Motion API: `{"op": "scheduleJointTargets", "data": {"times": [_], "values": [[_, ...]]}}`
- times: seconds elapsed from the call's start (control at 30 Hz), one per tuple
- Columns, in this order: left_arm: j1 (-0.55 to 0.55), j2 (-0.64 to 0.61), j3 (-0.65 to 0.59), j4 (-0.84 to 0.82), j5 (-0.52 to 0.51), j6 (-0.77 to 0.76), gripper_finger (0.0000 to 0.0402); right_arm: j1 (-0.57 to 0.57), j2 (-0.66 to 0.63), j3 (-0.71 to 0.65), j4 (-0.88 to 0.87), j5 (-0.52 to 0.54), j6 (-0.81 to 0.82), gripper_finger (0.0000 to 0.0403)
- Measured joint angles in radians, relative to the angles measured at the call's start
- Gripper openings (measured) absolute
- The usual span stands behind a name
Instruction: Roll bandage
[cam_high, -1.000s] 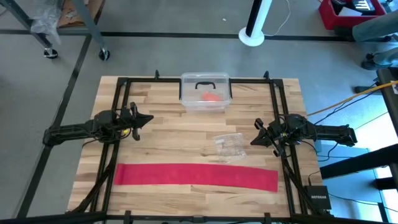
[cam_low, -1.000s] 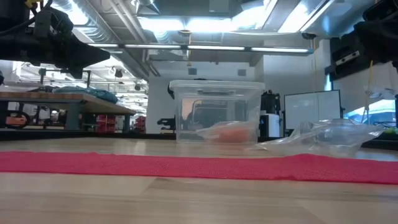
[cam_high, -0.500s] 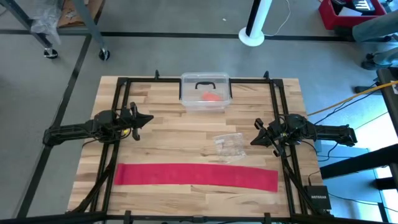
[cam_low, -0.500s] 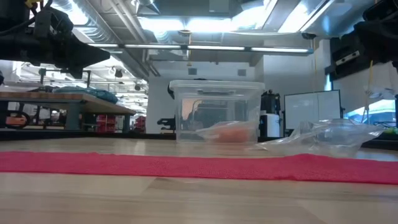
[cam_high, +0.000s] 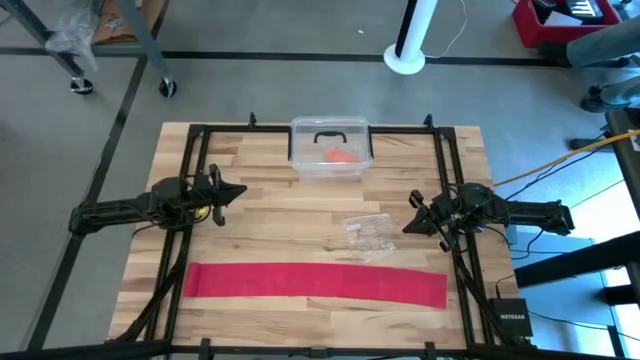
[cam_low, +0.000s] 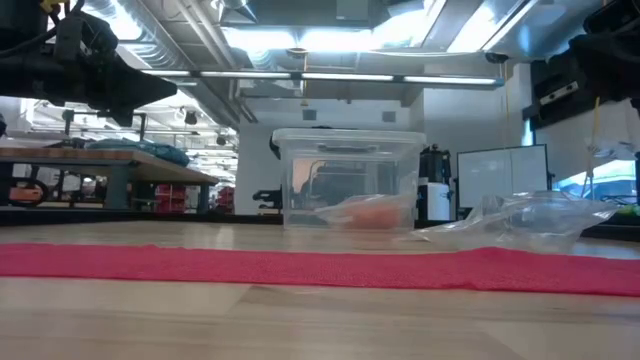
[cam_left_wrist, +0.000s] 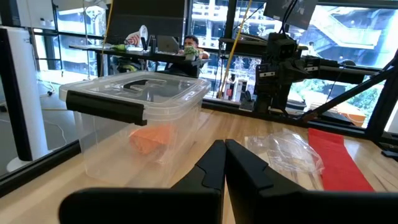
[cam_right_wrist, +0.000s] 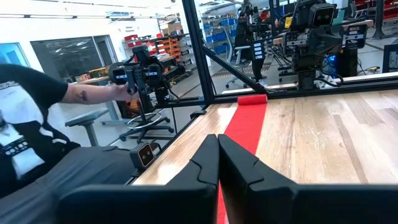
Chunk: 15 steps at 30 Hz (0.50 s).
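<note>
Left gripper (cam_high: 238, 190) hovers at the counter (cam_high: 270, 230) left edge, jaws closed, holding nothing. Bandage (cam_high: 314, 283) lies flat, unrolled along the near edge. Clear bin (cam_high: 330, 147) with an orange lump (cam_high: 341, 155) at the far edge, plastic bag (cam_high: 370, 231) mid-counter. Right gripper (cam_high: 408, 227) at the right edge, jaws closed, empty

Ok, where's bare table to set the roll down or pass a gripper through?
Bare wood lies between the left gripper and the clear plastic bag, and along the near edge below the bandage. It is crowded between the lidded clear box and the bag, close to the right gripper.
</note>
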Motion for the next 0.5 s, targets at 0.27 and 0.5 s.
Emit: {"op": "scheduleJointTargets", "data": {"times": [0.27, 0.5], "values": [[0.0, 0.0, 0.0, 0.0, 0.0, 0.0, 0.0004, 0.0, 0.0, 0.0, 0.0, 0.0, 0.0, 0.0008], [-0.001, 0.0, 0.0, 0.021, 0.002, -0.251, 0.0004, 0.0, 0.0, 0.0, 0.0, 0.0, 0.0, 0.0008]]}}
